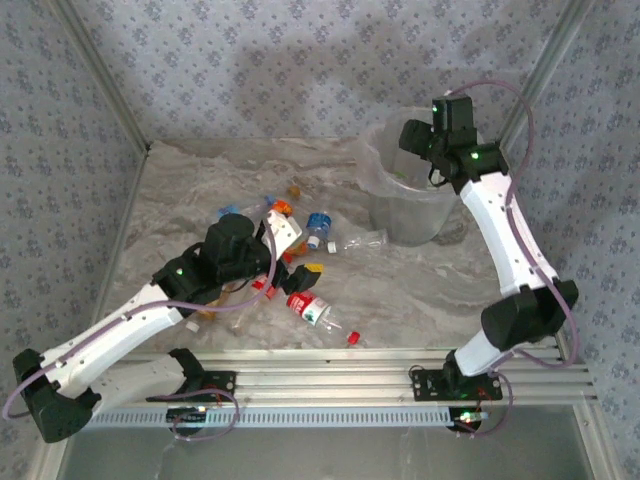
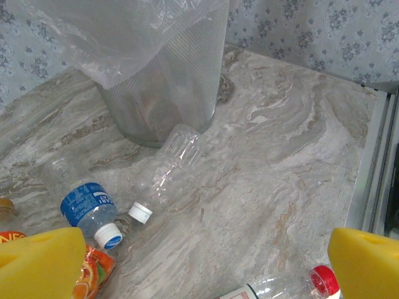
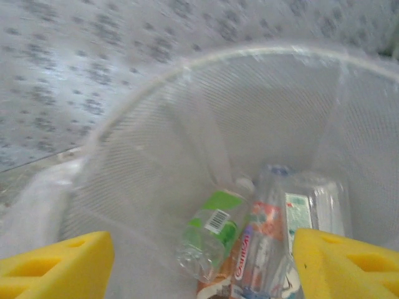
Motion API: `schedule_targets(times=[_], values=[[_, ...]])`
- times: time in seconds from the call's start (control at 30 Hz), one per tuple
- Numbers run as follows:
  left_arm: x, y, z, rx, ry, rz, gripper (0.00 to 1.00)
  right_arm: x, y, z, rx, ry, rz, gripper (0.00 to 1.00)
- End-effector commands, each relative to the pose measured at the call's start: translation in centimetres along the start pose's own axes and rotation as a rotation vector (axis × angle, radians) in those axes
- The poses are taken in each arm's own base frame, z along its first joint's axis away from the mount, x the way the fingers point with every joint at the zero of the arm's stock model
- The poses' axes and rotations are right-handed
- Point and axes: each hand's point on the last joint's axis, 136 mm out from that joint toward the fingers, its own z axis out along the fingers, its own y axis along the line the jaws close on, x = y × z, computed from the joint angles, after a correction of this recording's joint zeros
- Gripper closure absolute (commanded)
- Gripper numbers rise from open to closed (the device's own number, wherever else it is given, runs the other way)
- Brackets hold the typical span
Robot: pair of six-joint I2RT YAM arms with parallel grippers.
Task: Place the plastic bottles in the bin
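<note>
Top view, left hand (image 1: 288,236) high over plastic bottles (image 1: 310,305) on the tabletop (image 1: 420,290), right hand (image 1: 420,150) above the bin (image 1: 405,215), left wrist, fingers (image 2: 43,258) spread wide, holding nothing, clear bottle (image 2: 171,168) beside the bin, right wrist, fingers spread, holding nothing, bottles inside bin.

Marbled grey tabletop (image 1: 420,290) (beige veins); floral-patterned grey walls (image 1: 280,70).

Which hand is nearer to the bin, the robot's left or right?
Right. The right hand hangs over the open top of the bin; the left hand is high over the plastic bottles, apart from it.
</note>
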Motion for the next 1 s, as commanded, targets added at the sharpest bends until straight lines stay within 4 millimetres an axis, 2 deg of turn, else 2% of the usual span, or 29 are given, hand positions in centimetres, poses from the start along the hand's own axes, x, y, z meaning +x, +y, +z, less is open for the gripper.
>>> schedule_targets(times=[0.0,0.13,0.27,0.4,0.53,0.63,0.73,0.8,0.97], values=[[-1.6,0.0,-1.1,-0.013,-0.059,0.036,0.00,-0.6,1.9,-2.5,-0.071,-0.070,-0.177,0.22],[-1.7,0.1,-1.4,-0.025,-0.066,0.048,0.00,1.4,5.1,-5.6,-0.179,-0.075,-0.340,0.22],[-1.8,0.1,-1.6,-0.031,-0.080,0.055,0.00,5.0,7.4,-8.2,-0.294,-0.021,-0.478,0.15],[-1.9,0.4,-1.9,-0.049,-0.095,0.058,0.00,9.0,8.9,-9.9,-0.379,0.089,-0.588,0.12],[-1.9,0.5,-2.0,-0.056,-0.094,0.063,0.00,12.5,9.9,-10.7,-0.450,0.177,-0.661,0.06],[-1.8,0.7,-1.9,-0.069,-0.093,0.062,0.00,14.9,10.4,-10.6,-0.489,0.257,-0.700,0.04],[-1.9,1.5,-2.1,-0.117,-0.103,0.046,0.00,17.2,10.4,-9.7,-0.465,0.332,-0.767,0.02],[-2.0,2.2,-2.3,-0.156,-0.117,0.033,0.00,18.9,10.4,-8.8,-0.448,0.380,-0.819,0.01],[-2.4,3.1,-3.1,-0.220,-0.167,0.016,0.00,21.7,9.9,-6.4,-0.380,0.473,-0.920,0.00]])
